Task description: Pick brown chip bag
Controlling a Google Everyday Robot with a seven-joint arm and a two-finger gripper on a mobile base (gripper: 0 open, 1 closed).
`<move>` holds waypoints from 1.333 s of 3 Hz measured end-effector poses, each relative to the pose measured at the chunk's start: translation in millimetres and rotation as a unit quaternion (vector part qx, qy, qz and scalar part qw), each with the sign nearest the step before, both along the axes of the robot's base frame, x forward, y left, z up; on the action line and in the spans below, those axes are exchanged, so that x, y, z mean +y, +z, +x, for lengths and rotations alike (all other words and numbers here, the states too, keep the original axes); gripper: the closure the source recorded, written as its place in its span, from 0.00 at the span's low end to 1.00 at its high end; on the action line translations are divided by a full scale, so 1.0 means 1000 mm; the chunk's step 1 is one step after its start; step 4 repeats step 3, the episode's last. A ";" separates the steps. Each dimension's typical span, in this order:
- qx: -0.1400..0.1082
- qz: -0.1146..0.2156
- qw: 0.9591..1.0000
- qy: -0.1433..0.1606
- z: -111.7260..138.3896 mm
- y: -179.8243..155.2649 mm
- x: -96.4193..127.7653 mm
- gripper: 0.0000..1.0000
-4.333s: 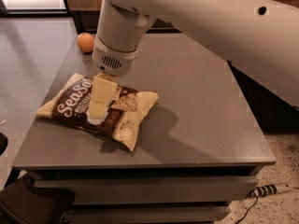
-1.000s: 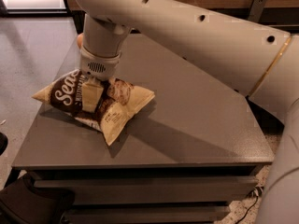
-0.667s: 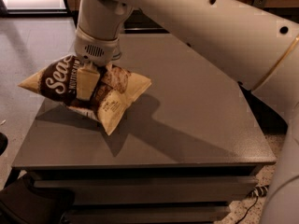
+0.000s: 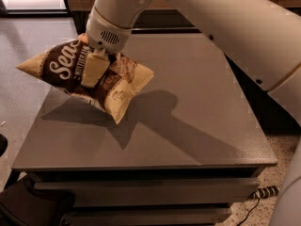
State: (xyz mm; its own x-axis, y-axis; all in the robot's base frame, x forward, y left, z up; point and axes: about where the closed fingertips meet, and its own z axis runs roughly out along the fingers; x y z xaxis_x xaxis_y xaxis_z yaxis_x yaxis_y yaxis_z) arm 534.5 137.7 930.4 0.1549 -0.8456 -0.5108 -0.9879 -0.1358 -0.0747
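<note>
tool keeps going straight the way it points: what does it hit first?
The tool, shut on the bag, points down. Apart from the bag it holds, the table top below looks first in line, though depth is unclear.

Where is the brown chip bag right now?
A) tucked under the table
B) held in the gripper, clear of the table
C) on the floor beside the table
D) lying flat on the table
B: the gripper is clamped on the middle of the brown chip bag, which hangs tilted above the table, with its shadow cast separately below it.
</note>
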 end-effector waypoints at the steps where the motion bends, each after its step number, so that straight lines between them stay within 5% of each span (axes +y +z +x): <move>1: -0.013 0.036 0.999 0.012 0.006 0.012 -0.007 1.00; 4: -0.050 0.081 0.995 0.030 0.006 0.038 -0.011 1.00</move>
